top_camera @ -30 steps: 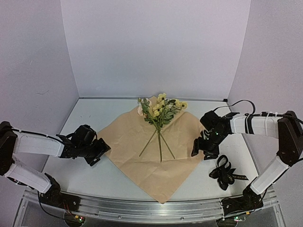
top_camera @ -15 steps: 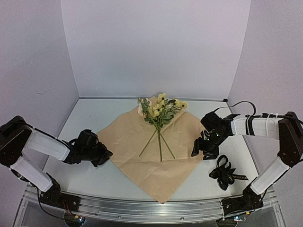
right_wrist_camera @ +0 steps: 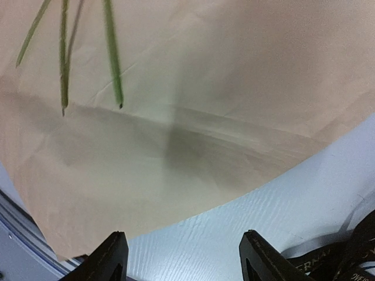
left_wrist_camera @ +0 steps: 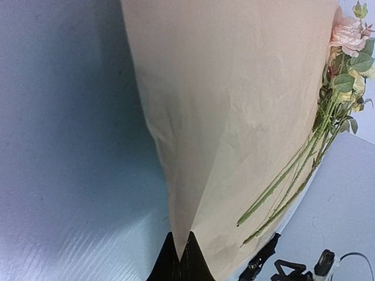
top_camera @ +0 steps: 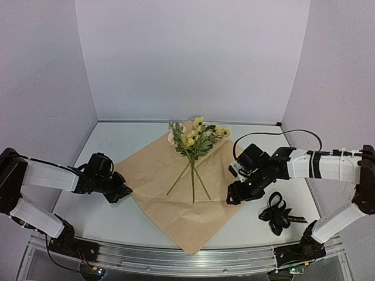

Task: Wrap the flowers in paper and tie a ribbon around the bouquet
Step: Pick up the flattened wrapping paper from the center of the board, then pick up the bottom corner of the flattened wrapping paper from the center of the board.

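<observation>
The tan paper (top_camera: 164, 187) lies flat as a diamond, with the flowers (top_camera: 196, 136) at its far corner and their stems (top_camera: 191, 178) running toward me. My left gripper (top_camera: 121, 192) is shut on the paper's left corner, and the left wrist view shows that corner of the paper (left_wrist_camera: 234, 105) pinched between the black fingertips (left_wrist_camera: 196, 264). My right gripper (top_camera: 233, 194) stands open low over the paper's right edge. The right wrist view shows bare table between its fingers (right_wrist_camera: 110, 253), with the paper (right_wrist_camera: 176, 88) just ahead. The black ribbon (top_camera: 278, 215) lies bunched to the right.
White walls enclose the table on three sides. The metal rail (top_camera: 187, 257) runs along the near edge. A loop of ribbon (right_wrist_camera: 343, 257) lies close to my right gripper's right finger. The right arm's cable (top_camera: 281, 133) arcs above its forearm.
My left gripper has closed on the paper's left corner. The paper and flowers have slid slightly left. My right gripper has moved left and nearer, over the paper's right edge.
</observation>
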`<action>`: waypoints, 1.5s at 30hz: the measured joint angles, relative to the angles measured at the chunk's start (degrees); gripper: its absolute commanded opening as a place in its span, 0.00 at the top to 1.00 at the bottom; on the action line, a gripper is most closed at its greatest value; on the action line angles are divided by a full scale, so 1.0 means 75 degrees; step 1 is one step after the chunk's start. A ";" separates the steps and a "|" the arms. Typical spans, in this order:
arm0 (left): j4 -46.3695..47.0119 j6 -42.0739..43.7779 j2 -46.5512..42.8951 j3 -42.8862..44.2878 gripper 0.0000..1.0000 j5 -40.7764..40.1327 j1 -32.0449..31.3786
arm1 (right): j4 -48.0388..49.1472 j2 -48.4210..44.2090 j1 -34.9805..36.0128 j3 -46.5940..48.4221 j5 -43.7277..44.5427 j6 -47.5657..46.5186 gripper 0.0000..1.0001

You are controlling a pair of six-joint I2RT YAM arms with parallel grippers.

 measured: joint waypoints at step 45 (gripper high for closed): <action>-0.0467 -0.1089 -0.0956 -0.0280 1.00 0.3057 0.1784 | 0.3570 0.1382 0.6321 -0.0780 0.4446 -0.6722 0.29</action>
